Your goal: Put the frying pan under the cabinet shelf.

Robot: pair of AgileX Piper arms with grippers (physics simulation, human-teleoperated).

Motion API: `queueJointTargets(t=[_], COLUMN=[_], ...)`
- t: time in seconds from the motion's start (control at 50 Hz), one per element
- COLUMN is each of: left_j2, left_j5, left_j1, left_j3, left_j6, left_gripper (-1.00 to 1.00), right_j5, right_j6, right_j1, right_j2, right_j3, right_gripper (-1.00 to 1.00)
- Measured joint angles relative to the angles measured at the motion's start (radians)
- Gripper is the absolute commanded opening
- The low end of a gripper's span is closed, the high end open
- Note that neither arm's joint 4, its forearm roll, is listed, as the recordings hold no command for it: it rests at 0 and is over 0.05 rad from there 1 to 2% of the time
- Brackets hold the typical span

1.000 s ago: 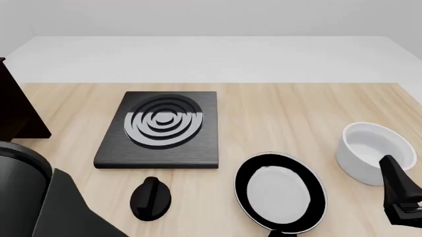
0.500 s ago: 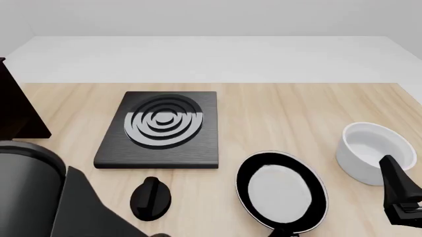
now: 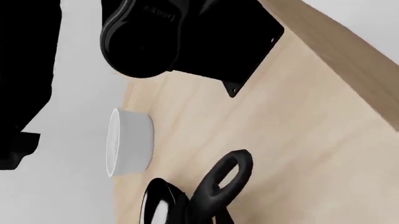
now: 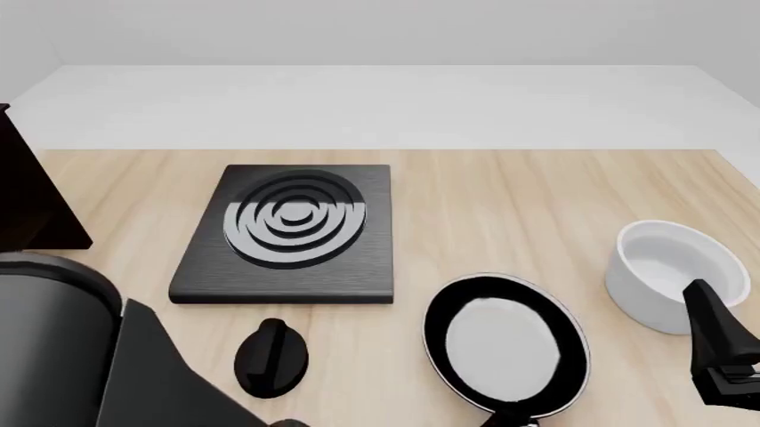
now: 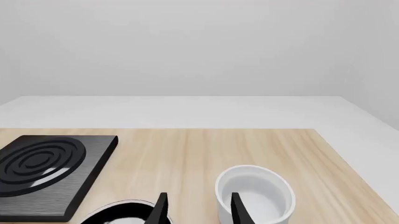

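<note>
Nearest the camera, L arm fills the front view's lower-left corner; its claw is out of shot, state can't be told, while R gripper shows fingers spread apart w/ nothing between them, near the white bowl. Frying pan lies flat on the table at front, between the black knob and the bowl. Farther back sits the stove plate; cabinet shelf stands at far left, well apart from the pan.

The wooden table carries a stove plate, knob, frying pan and white bowl.
</note>
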Motion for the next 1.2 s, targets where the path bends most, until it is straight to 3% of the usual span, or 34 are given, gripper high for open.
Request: queueJointTargets(t=[0.24, 0.44, 0.72, 1.2], left_j2=[-0.041, -0.095, -0.169, -0.216], left_j5=[0.044, 0.075, 0.120, 0.219], left_j1=[0.026, 0.049, 0.067, 0.230], left_j3=[0.034, 0.062, 0.075, -0.095], left_j6=[0.338, 0.476, 0.551, 0.498], left_gripper=[-1.00, -1.00, -1.00, -1.00], right_j5=[0.000, 0.000, 0.000, 0.000], right_j6=[0.000, 0.000, 0.000, 0.000], right_j1=[0.000, 0.000, 0.000, 0.000], right_j2=[0.000, 0.000, 0.000, 0.000], right_j3=[0.000, 0.000, 0.000, 0.000], right_gripper=[1.00, 1.00, 1.00, 1.00])
